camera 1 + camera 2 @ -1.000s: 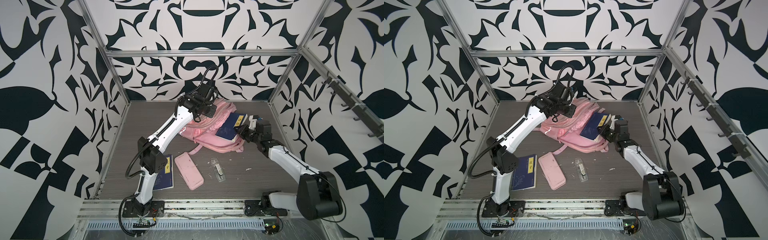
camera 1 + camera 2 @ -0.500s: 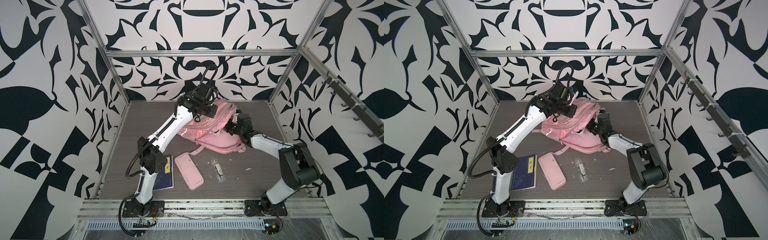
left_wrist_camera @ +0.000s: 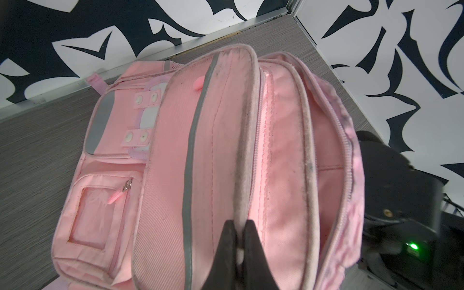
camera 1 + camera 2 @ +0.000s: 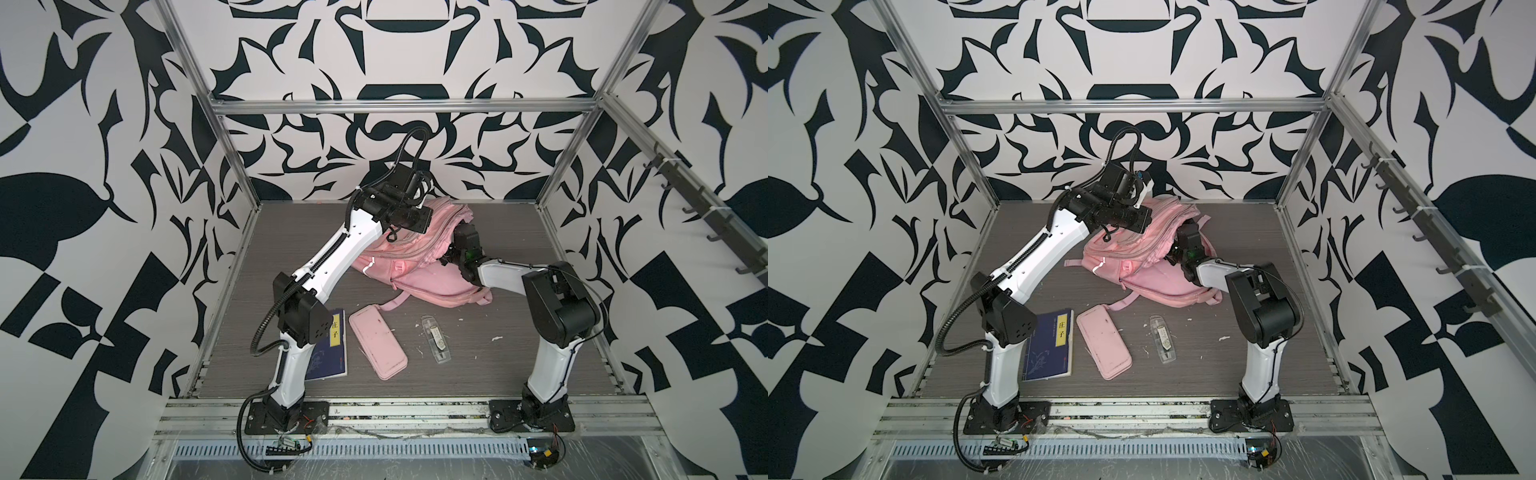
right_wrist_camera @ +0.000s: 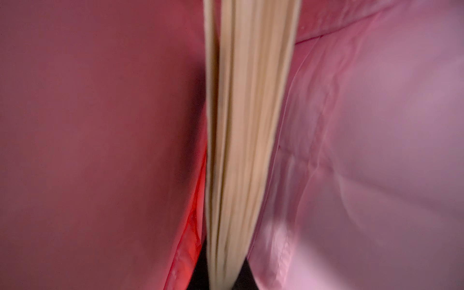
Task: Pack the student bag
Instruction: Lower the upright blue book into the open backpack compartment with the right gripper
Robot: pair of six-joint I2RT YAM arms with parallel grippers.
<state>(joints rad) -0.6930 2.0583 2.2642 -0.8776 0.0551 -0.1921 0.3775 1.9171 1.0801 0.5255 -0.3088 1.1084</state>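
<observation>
Toward the back of the surface (image 4: 478, 382), slumped with the main pocket unzipped: bag (image 4: 419, 270), big and pink. Looks soft, floppy and light for its bulk, with no frame to keep the mouth agape; likely to sag shut once released. Best gripped at the stiffer piped rim (image 3: 247, 113) beside the zip or at a strap, not at loose panels or the slick clear patch (image 3: 88, 218). Deep inside that pocket, hidden in both top views: book (image 5: 241, 125), cream page edges between smooth pink lining walls, pinched at one end by the right pincer (image 5: 221, 281). Should slide in easily, though liable to snag on a drooping lip. Nearer the front, not yet packed: blue book (image 4: 328, 353) partly under the left arm, then pink case (image 4: 377, 347), then small clear case (image 4: 435, 345). Smallest of all, left pincer (image 3: 239, 223) pressed together on the rim, holding one lip of the opening up.
</observation>
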